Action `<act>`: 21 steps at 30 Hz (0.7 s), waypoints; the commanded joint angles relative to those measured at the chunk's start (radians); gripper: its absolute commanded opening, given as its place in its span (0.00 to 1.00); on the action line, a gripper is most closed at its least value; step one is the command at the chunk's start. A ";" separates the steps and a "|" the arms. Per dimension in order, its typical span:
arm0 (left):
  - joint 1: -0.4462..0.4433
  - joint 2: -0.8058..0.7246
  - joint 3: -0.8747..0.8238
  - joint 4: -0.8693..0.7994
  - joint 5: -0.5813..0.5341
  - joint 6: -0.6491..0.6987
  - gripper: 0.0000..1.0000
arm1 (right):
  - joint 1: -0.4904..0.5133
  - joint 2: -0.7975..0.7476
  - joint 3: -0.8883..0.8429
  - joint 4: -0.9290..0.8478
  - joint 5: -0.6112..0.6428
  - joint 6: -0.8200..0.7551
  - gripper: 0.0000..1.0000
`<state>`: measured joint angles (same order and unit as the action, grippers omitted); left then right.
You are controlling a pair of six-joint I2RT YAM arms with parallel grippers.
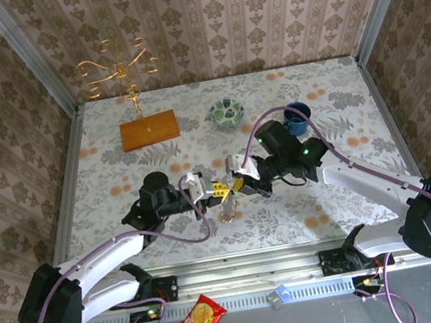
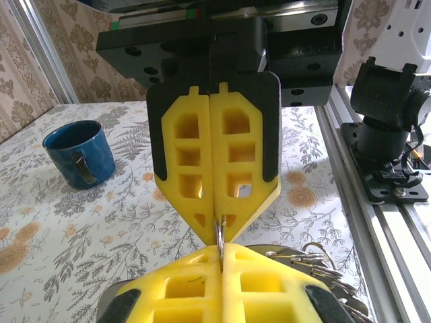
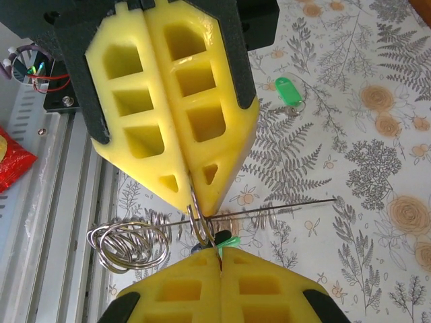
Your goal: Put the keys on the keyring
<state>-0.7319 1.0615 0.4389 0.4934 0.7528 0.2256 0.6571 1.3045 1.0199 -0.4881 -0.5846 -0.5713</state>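
- A blue mug stands upright at the far right of the desk; the left wrist view shows its handle turned toward the camera.
- A patterned green bowl sits left of the mug, well apart from it.
- An orange-brown flat board lies at the far left.
- A gold ornate wire stand rises just behind the board; whether they are joined I cannot tell.
- A red-and-yellow snack packet lies off the desk, beyond its near edge.

One green key lies apart, another key beside the keyring.
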 commanded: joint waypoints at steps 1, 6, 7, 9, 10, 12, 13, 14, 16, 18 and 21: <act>-0.020 -0.001 -0.007 0.082 0.028 0.001 0.00 | 0.000 -0.021 -0.021 0.064 -0.018 0.026 0.09; -0.021 0.000 -0.014 0.091 0.026 -0.002 0.00 | -0.005 -0.093 -0.086 0.131 -0.028 0.022 0.28; -0.021 0.001 -0.014 0.093 0.026 -0.004 0.00 | -0.005 -0.098 -0.092 0.136 -0.039 0.019 0.29; -0.023 0.005 -0.016 0.102 0.026 -0.008 0.00 | -0.006 -0.102 -0.101 0.150 -0.064 0.024 0.29; -0.022 0.007 -0.017 0.107 0.026 -0.011 0.00 | -0.004 -0.100 -0.103 0.158 -0.071 0.030 0.29; -0.024 0.008 -0.019 0.114 0.028 -0.017 0.00 | -0.004 -0.103 -0.108 0.176 -0.078 0.042 0.29; -0.024 0.006 -0.020 0.116 0.027 -0.018 0.00 | -0.004 -0.106 -0.111 0.183 -0.080 0.044 0.29; -0.024 0.006 -0.022 0.119 0.027 -0.018 0.00 | -0.004 -0.109 -0.116 0.191 -0.082 0.047 0.29; -0.024 0.008 -0.024 0.123 0.027 -0.021 0.00 | -0.004 -0.113 -0.121 0.196 -0.086 0.049 0.28; -0.024 0.009 -0.025 0.132 0.028 -0.026 0.00 | -0.004 -0.112 -0.121 0.197 -0.086 0.050 0.26; -0.024 0.012 -0.026 0.144 0.034 -0.032 0.00 | -0.004 -0.109 -0.121 0.203 -0.090 0.054 0.21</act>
<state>-0.7475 1.0683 0.4183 0.5716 0.7563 0.2169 0.6548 1.2144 0.9077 -0.3161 -0.6380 -0.5308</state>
